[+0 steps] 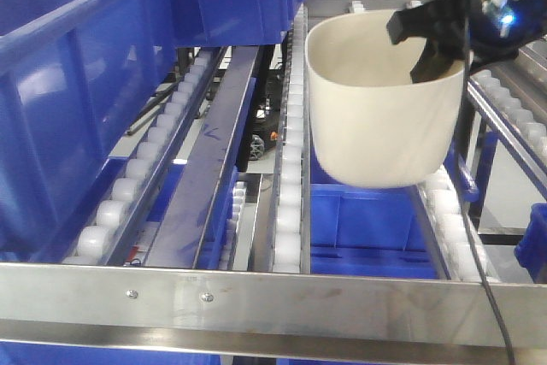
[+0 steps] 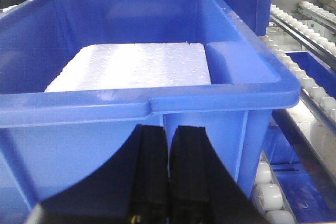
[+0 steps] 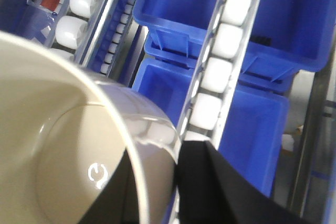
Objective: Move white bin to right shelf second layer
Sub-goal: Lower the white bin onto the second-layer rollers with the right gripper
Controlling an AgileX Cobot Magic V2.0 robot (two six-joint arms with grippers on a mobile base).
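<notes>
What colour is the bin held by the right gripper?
Cream-white, glossy; the white bin shows best in the front-facing view, right gripper on its rim.

One white bin (image 1: 376, 117), one foam slab (image 2: 134, 66), two claws (image 1: 432, 40) (image 2: 168, 177)

Black tool (image 1: 432, 40), blue light, cable

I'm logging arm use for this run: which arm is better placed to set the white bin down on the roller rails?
The right. Its right gripper already clamps the white bin by the rim, held above the roller rails. The left gripper is shut and empty, facing a blue crate.
</notes>
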